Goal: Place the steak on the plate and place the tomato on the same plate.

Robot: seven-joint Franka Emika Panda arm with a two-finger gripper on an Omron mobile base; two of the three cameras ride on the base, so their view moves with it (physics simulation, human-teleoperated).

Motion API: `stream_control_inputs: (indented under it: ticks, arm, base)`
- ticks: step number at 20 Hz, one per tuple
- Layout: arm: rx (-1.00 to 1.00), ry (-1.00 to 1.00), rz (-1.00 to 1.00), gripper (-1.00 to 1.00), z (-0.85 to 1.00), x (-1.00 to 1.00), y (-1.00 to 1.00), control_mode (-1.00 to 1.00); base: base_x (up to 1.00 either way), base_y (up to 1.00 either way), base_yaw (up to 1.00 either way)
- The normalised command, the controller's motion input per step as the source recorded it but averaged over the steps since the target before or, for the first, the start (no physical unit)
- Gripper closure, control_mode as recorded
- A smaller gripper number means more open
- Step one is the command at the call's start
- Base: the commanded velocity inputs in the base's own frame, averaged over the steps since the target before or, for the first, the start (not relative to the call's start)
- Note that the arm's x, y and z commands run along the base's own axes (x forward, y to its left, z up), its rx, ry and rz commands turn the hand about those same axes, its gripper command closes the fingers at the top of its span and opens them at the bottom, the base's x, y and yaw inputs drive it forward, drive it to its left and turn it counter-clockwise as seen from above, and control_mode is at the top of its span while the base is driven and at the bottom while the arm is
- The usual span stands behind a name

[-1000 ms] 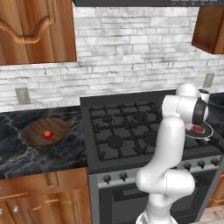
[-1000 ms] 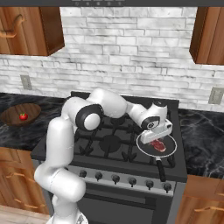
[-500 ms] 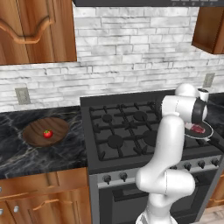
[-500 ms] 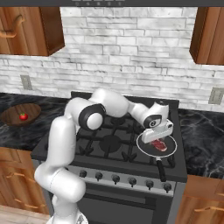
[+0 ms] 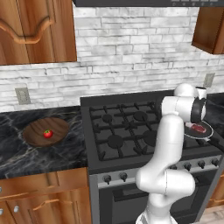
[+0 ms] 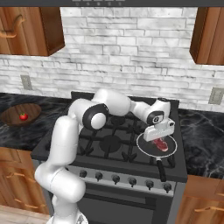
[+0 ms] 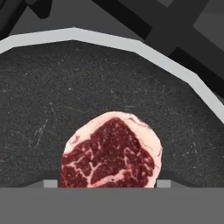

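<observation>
We judge pickup underway — the gripper (image 6: 160, 139) is over the steak (image 7: 111, 153) at the pan (image 7: 39, 87) at the stove's front right, fingers' state unclear — carrying it away comes next.

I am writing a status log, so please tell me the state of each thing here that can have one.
steak: between the claw's fingertips, over the pan; whether it is gripped yet is unclear.
pan: on the stove, front right, under the steak.
tomato: resting in the wooden dish on the counter.
claw: over the steak, one fingertip on each side; fingers' state unclear.
stove: no flame seen.
</observation>
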Motion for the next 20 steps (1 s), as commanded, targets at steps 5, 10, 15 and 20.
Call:
stream_control_inputs:
  ticks: [5, 10, 15, 20]
  arm:
    - [0.02, 0.0, 0.02, 1.0, -0.33, -0.27, 0.1, -1.0]
    - [0.04, 0.0, 0.0, 1.0, 0.03, -0.24, 0.06, -1.0]
    - [0.0, 0.0, 0.0, 1.0, 0.37, -0.31, 0.13, -1.0]
    - [0.0, 0.0, 0.0, 1.0, 0.42, -0.34, 0.28, -1.0]
  base:
    - [0.0, 0.0, 0.0]
    - [0.0, 0.0, 0.0]
    - [0.0, 0.0, 0.0]
    - [0.0, 0.0, 0.0]
